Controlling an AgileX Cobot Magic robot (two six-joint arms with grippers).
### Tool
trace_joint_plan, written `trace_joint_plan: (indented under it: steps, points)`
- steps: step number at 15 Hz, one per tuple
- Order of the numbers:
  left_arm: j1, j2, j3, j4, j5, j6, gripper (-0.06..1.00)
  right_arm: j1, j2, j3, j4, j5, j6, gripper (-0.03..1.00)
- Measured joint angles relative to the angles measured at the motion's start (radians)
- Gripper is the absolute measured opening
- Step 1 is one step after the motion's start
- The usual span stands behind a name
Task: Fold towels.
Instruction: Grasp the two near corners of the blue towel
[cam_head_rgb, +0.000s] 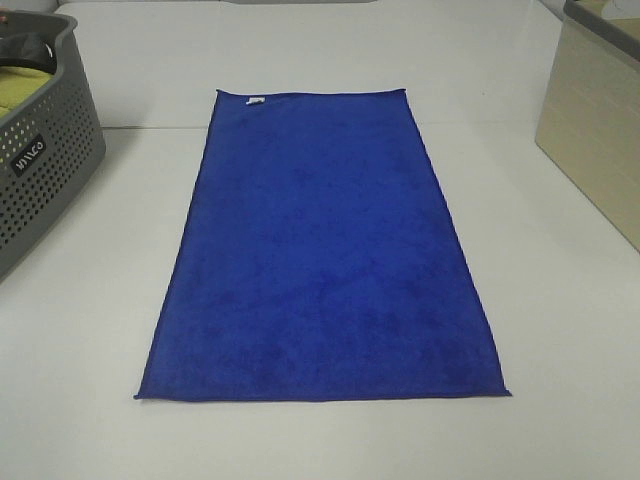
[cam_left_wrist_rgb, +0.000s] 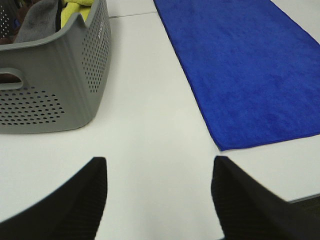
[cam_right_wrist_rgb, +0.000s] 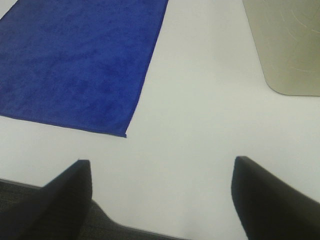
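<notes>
On the left of the table (cam_head_rgb: 90, 330) stands a gray perforated basket (cam_head_rgb: 45, 150), with a yellow cloth (cam_left_wrist_rgb: 75, 7) and a gray cloth (cam_left_wrist_rgb: 37, 20) showing over its rim. The left gripper (cam_left_wrist_rgb: 159, 167) hangs high over bare table just beside the basket, its 2 fingers spread wide and holding nothing. The towel's near left corner (cam_left_wrist_rgb: 221, 148) lies a little ahead of it and toward the middle. The blue towel (cam_head_rgb: 325, 250) lies in the center of the table, spread flat in 1 layer with its long side running away from the robot and a small white tag (cam_head_rgb: 256, 99) at the far edge. No fold shows in it, so the folding itself seems not yet begun and the step in hand looks like the approach for the 1st grasp. The right gripper (cam_right_wrist_rgb: 161, 165) hovers over bare table on the other side, also wide apart and empty, with the near right corner (cam_right_wrist_rgb: 125, 135) ahead of it and inward. A beige bin (cam_head_rgb: 595, 130) stands at the far right, well apart from the towel. The next move likely calls for each gripper to travel inward and forward to its own near corner, come down to the table, and pinch only the thin hem. Both should lift evenly, so the near edge can be carried toward the far edge without skewing.
</notes>
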Motion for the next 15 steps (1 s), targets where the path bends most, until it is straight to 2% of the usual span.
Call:
trace_joint_plan:
  steps: [11, 12, 15]
  points:
    - [0.000, 0.000, -0.005, -0.002, -0.007, 0.000, 0.59, 0.000, 0.000, 0.002, 0.002, -0.001, 0.000, 0.75]
    - [0.000, 0.000, -0.010, -0.010, -0.032, -0.008, 0.59, 0.000, 0.000, -0.001, 0.002, -0.001, 0.000, 0.75]
    - [0.000, 0.024, -0.012, -0.091, -0.196, -0.096, 0.59, 0.000, 0.117, -0.055, 0.019, -0.001, 0.034, 0.75]
